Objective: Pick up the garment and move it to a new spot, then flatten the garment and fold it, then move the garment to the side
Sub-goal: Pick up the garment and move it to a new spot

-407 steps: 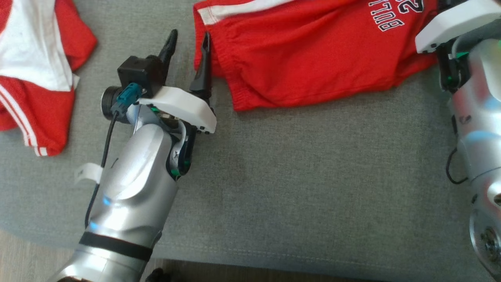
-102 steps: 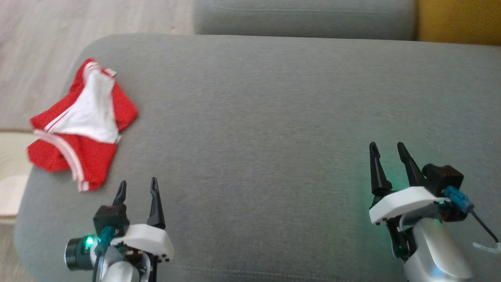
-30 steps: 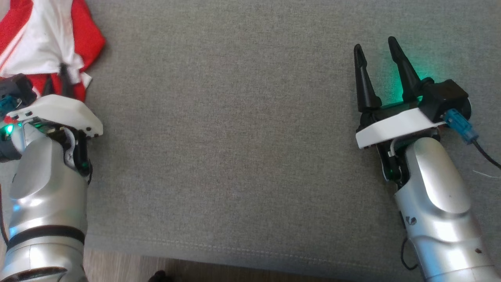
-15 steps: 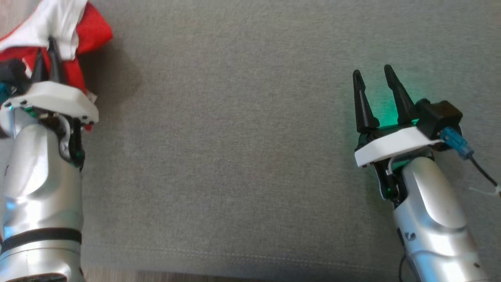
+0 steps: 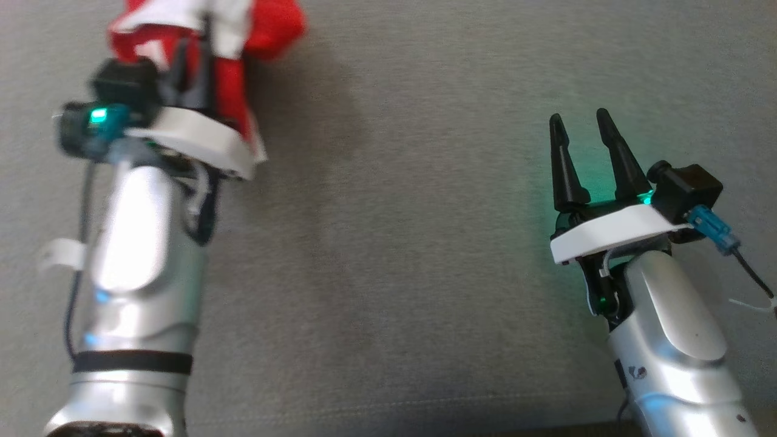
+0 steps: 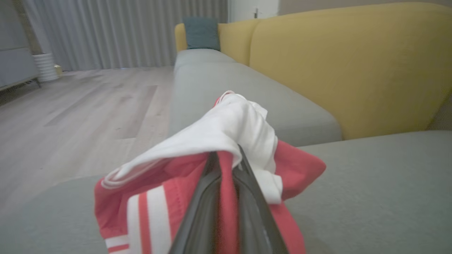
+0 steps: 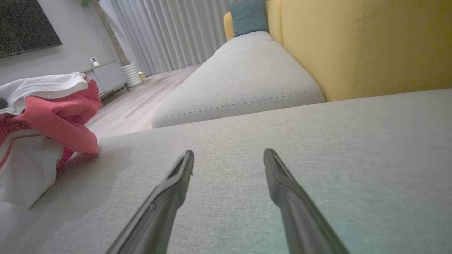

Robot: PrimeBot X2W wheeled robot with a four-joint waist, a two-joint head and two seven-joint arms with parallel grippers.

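Garment (image 5: 270,27) is hanging in a crumpled bunch from the left claw (image 6: 226,162). That claw's two dark tapered fingers are pressing almost fully together on a fold of red cloth, and the white inner face is draping over their tips. The right claw (image 5: 586,130) is holding nothing. Its fingers are standing wide apart and pointing along the grey sofa seat (image 5: 425,243), low over the right part of it.

The bunch is sitting toward the seat's far left, with a soft shadow lying beside it. Whether the lowest fold is brushing the fabric I cannot tell.

Judging from this, the pick-up is looking done and the carry to a new spot is getting under way. Laying the garment out, flattening it, folding it and moving it aside are all remaining, and the broad bare middle of the seat is looking like the likely place for that.

The cloth is reading as thin and limp, collapsing into rounded lobes. It is red outside and white inside, with white stripes running along one trimmed edge. The seat is showing a tight, slightly coarse weave with a stitched seam near its front edge. Beyond the seat's far edge a smooth yellow backrest (image 6: 335,63) is rising, and pale wood floor (image 6: 88,106) is stretching off past the left edge.
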